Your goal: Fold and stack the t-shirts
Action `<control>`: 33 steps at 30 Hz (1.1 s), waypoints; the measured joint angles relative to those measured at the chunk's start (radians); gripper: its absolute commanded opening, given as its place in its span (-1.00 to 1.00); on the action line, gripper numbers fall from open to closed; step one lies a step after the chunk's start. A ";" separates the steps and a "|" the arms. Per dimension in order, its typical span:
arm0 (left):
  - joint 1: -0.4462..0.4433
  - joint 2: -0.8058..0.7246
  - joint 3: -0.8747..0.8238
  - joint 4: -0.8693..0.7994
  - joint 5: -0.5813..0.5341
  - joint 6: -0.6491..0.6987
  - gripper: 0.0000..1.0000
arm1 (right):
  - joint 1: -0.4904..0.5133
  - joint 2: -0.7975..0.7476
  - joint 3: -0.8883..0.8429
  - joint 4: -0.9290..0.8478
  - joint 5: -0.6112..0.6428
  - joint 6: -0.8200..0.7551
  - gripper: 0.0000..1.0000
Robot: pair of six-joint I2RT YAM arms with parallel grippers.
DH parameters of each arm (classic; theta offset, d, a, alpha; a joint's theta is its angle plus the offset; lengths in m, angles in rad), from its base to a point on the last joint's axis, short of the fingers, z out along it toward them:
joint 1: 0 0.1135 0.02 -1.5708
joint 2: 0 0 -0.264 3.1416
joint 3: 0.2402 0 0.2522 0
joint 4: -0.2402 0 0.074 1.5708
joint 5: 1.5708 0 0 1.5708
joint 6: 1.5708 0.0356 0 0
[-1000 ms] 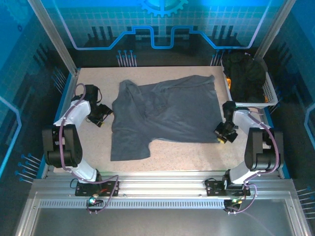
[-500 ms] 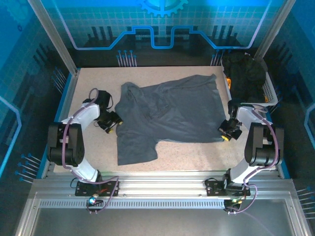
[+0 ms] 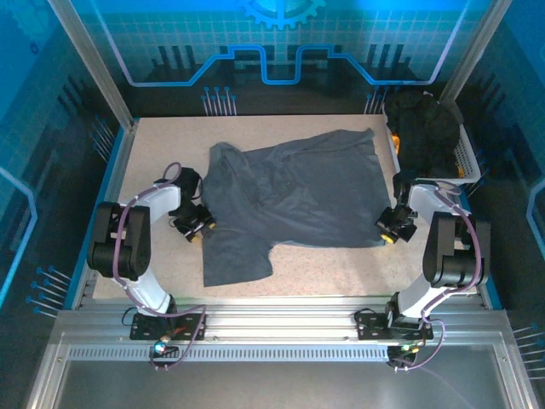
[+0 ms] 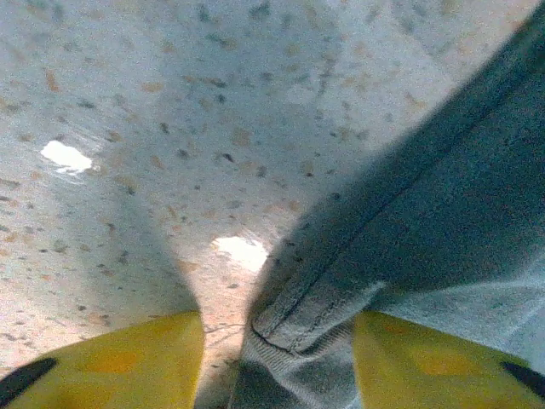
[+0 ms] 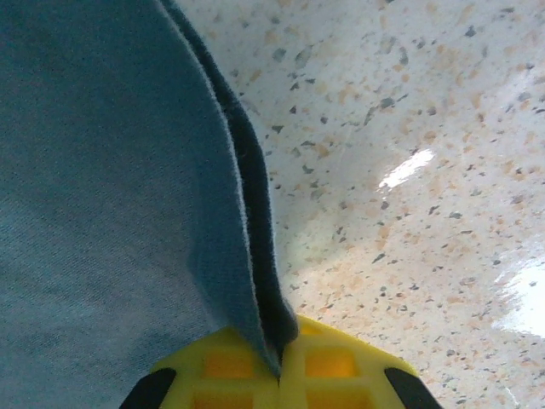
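A slate grey t-shirt (image 3: 294, 192) is spread, rumpled, across the middle of the table (image 3: 341, 268). At its 8 o'clock edge the left claw (image 3: 195, 225) is held apart, a hem lying unpinched between its yellow fingers (image 4: 111, 362). At 4 o'clock the right claw (image 3: 390, 230) is closed on the shirt's edge. More dark shirts (image 3: 426, 128) are heaped in the basket (image 3: 467, 158) at 2 o'clock.

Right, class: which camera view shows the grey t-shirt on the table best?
The top external view: the t-shirt lies spread on the table, nearly all of it visible. The left wrist view gives a close-up of a hemmed corner between the left fingers; the right wrist view, one edge pinched by the right fingers.
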 measured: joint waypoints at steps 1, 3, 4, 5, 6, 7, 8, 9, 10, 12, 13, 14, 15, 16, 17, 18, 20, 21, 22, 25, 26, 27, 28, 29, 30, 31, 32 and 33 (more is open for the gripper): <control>0.001 0.000 -0.001 -0.004 -0.005 -0.007 -0.42 | 0.002 0.000 0.000 0.000 0.000 0.000 -1.00; 0.004 -0.001 -0.004 -0.018 -0.017 -0.014 -0.72 | 0.004 0.000 0.000 0.001 -0.006 0.000 -1.00; 0.007 -0.004 -0.005 -0.022 -0.020 -0.016 -0.84 | 0.005 0.000 0.000 0.002 -0.011 0.000 -1.00; 0.008 -0.007 -0.009 -0.014 -0.018 -0.020 -0.95 | 0.005 -0.002 0.000 0.004 -0.016 0.000 -1.00; 0.007 -0.013 -0.010 -0.008 -0.017 -0.024 -1.00 | 0.008 -0.003 0.000 0.007 -0.018 0.000 -1.00; 0.006 -0.020 -0.016 0.006 -0.015 -0.023 -1.00 | 0.011 -0.008 0.000 0.010 -0.021 -0.001 -1.00; 0.005 -0.024 -0.019 0.017 -0.013 -0.024 -1.00 | 0.017 -0.017 0.000 0.014 -0.024 -0.005 -1.00; 0.005 -0.028 -0.022 0.026 -0.010 -0.026 -1.00 | 0.024 -0.027 0.000 0.018 -0.028 -0.008 -1.00; 0.005 -0.032 -0.024 0.053 -0.001 -0.028 -1.00 | 0.034 -0.039 0.000 0.024 -0.034 -0.013 -1.00; 0.001 -0.043 -0.019 0.100 0.013 -0.033 -1.00 | 0.060 -0.060 0.001 0.030 -0.043 -0.025 -1.00; -0.001 -0.058 -0.012 0.117 0.020 -0.043 -1.00 | 0.080 -0.071 0.005 0.032 -0.046 -0.031 -1.00; -0.001 -0.075 0.000 0.129 0.026 -0.056 -1.00 | 0.105 -0.085 0.014 0.033 -0.047 -0.037 -1.00; -0.001 -0.093 0.016 0.136 0.030 -0.068 -1.00 | 0.124 -0.096 0.024 0.033 -0.048 -0.042 -1.00; -0.001 -0.117 0.043 0.145 0.033 -0.087 -1.00 | 0.149 -0.114 0.047 0.033 -0.051 -0.045 -1.00; -0.001 -0.141 0.074 0.154 0.034 -0.108 -1.00 | 0.167 -0.131 0.078 0.034 -0.055 -0.045 -1.00; -0.001 -0.158 0.102 0.162 0.035 -0.123 -1.00 | 0.179 -0.143 0.116 0.034 -0.058 -0.046 -1.00; -0.001 -0.195 0.187 0.193 0.037 -0.164 -1.00 | 0.188 -0.159 0.222 0.043 -0.065 -0.045 -1.00; 0.000 -0.206 0.225 0.204 0.037 -0.183 -1.00 | 0.187 -0.160 0.277 0.049 -0.064 -0.045 -1.00; 0.001 -0.216 0.272 0.220 0.037 -0.203 -1.00 | 0.187 -0.159 0.342 0.058 -0.064 -0.045 -1.00; 0.015 -0.236 0.386 0.265 0.040 -0.254 -1.00 | 0.187 -0.156 0.534 0.085 -0.064 -0.046 -1.00; 0.023 -0.241 0.420 0.274 0.041 -0.267 -1.00 | 0.185 -0.155 0.602 0.096 -0.064 -0.046 -1.00; 0.032 -0.247 0.449 0.286 0.041 -0.284 -1.00 | 0.183 -0.155 0.646 0.101 -0.064 -0.046 -1.00; 0.042 -0.255 0.473 0.298 0.041 -0.294 -1.00 | 0.179 -0.155 0.697 0.111 -0.064 -0.046 -1.00; 0.054 -0.268 0.496 0.311 0.040 -0.311 -1.00 | 0.171 -0.156 0.744 0.122 -0.064 -0.045 -1.00; 0.064 -0.280 0.510 0.317 0.040 -0.320 -1.00 | 0.164 -0.158 0.772 0.129 -0.065 -0.045 -1.00; 0.076 -0.296 0.523 0.325 0.040 -0.333 -1.00 | 0.152 -0.165 0.801 0.140 -0.066 -0.045 -1.00; 0.087 -0.312 0.534 0.330 0.040 -0.343 -1.00 | 0.143 -0.171 0.814 0.146 -0.068 -0.044 -1.00; 0.100 -0.336 0.545 0.338 0.037 -0.353 -1.00 | 0.130 -0.183 0.824 0.154 -0.071 -0.044 -1.00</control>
